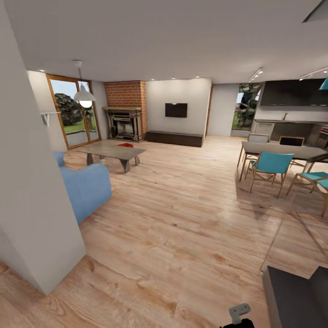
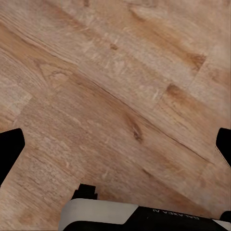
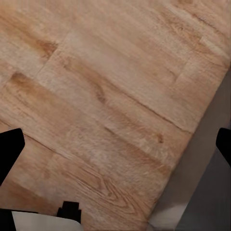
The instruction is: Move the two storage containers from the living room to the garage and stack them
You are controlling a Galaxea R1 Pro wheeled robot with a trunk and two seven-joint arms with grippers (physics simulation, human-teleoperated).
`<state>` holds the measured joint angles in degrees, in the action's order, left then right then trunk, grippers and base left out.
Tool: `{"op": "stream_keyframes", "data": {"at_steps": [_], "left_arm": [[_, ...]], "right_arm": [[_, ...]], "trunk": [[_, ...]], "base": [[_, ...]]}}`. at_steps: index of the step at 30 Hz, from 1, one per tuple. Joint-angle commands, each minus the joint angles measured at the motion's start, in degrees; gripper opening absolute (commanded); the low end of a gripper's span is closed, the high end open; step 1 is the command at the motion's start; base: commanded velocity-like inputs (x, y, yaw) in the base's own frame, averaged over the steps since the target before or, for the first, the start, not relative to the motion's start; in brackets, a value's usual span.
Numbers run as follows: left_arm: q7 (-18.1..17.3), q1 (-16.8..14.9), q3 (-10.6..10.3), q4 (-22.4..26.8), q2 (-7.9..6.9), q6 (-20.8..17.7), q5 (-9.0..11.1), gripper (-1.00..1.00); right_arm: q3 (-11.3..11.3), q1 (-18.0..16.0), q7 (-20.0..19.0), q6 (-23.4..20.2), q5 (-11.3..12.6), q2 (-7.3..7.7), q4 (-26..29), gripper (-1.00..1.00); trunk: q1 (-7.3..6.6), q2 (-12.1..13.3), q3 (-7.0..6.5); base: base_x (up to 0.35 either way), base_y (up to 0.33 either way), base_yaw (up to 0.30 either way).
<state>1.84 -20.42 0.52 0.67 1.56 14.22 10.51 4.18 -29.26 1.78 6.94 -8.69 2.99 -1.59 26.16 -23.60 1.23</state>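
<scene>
The head view looks across the living room [image 1: 182, 182]: one red-orange storage container [image 1: 125, 145] lies on the floor behind the grey coffee table, near the brick fireplace [image 1: 124, 109] and beyond the blue sofa [image 1: 86, 189]. Both wrist views show wood-plank flooring [image 2: 115, 96], with the left fingers [image 2: 9, 151] and right fingers [image 3: 9, 151] spread wide, holding nothing.

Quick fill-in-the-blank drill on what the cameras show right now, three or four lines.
1. The red-orange storage container sits on the floor behind the grey coffee ____.
2. The fireplace behind it is faced with red ____.
3. Both wrist cameras look down on light ____ plank flooring.
4. The dining chairs have seats of the colour ____.

Missing words: table; brick; wood; blue.
</scene>
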Motion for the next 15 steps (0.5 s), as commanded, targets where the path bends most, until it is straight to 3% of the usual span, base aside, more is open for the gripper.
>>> {"op": "stream_keyframes", "data": {"at_steps": [1, 15], "left_arm": [[0.1, -0.1, 0.0, -0.1, 0.02, 0.2, 0.2, 1.00], [0.1, -0.1, 0.0, -0.1, 0.11, 0.2, 0.2, 1.00]], "right_arm": [[0.4, -0.1, 0.2, 0.3, -0.3, 0.00, -0.2, 1.00], [0.4, -0.1, 0.2, 0.4, -0.3, 0.00, -0.2, 1.00]], "trunk": [[0.07, -0.1, 0.13], [0.07, -0.1, 0.13]], "base": [[0.325, 0.000, 0.000], [0.325, 0.000, 0.000]]}}
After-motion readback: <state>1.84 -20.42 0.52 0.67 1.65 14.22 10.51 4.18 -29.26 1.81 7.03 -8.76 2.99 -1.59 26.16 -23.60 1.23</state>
